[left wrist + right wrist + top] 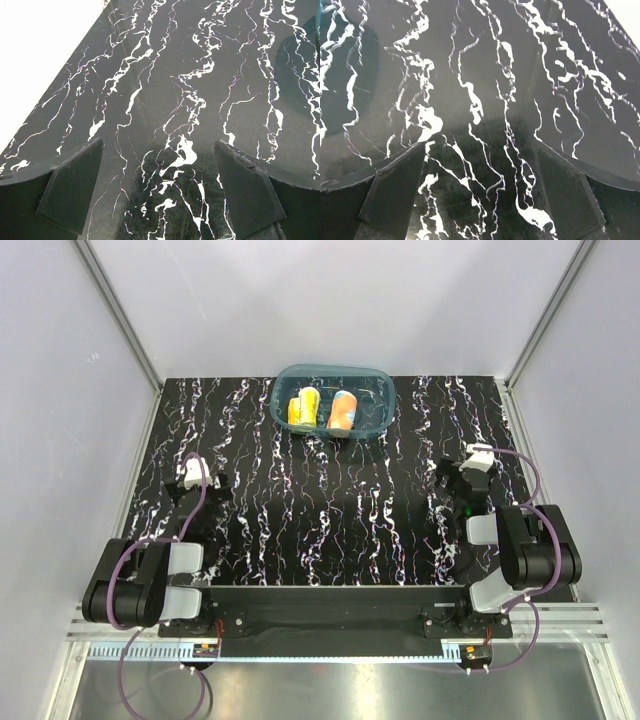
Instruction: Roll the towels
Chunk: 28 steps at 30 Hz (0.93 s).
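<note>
Towels (303, 408) inside teal tub (371, 406), only in top view

This was a robotics lab cell, no question: plain white panel walls (330, 300) boxed in by aluminium framing (120, 315), a black marbled table (330, 530), and a left arm (140, 580) and right arm (530, 550) bolted to a black base plate (330, 605). Purple cables (206, 485) looped off them, and a marked measuring strip (330, 648) ran along the near edge.
</note>
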### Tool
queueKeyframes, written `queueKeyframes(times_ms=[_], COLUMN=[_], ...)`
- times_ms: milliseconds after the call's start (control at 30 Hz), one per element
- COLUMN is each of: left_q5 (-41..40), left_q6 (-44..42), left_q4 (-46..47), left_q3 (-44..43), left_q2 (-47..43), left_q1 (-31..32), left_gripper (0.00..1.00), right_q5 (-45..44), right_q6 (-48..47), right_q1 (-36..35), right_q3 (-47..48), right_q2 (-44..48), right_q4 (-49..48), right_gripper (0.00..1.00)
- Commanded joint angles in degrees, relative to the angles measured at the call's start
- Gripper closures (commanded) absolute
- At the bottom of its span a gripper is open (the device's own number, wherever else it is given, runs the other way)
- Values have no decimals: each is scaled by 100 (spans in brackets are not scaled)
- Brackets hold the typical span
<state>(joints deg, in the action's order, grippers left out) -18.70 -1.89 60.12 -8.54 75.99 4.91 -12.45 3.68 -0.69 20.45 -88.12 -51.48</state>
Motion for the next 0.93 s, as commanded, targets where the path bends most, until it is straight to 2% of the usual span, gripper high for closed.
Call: queueKeyframes(times_ms=[0, 67, 167, 900], left_q5=[24, 24, 24, 270], left_q6=[66, 75, 66, 154], left_q4=[571, 571, 571, 360], left_q3=[-140, -148, -140, -236], left_q2=[22, 22, 30, 13], left_q1=[-34, -34, -34, -192], left_gripper=[1, 1, 1, 1], right_q5=[15, -3, -38, -38], right_q6=[-140, -105, -113, -105], right_q1=[34, 34, 34, 34], right_q3=[29, 73, -5, 3], right_q2=[-100, -4, -39, -57], right_q4=[-1021, -716, -977, -969], right_gripper=[0, 0, 0, 0])
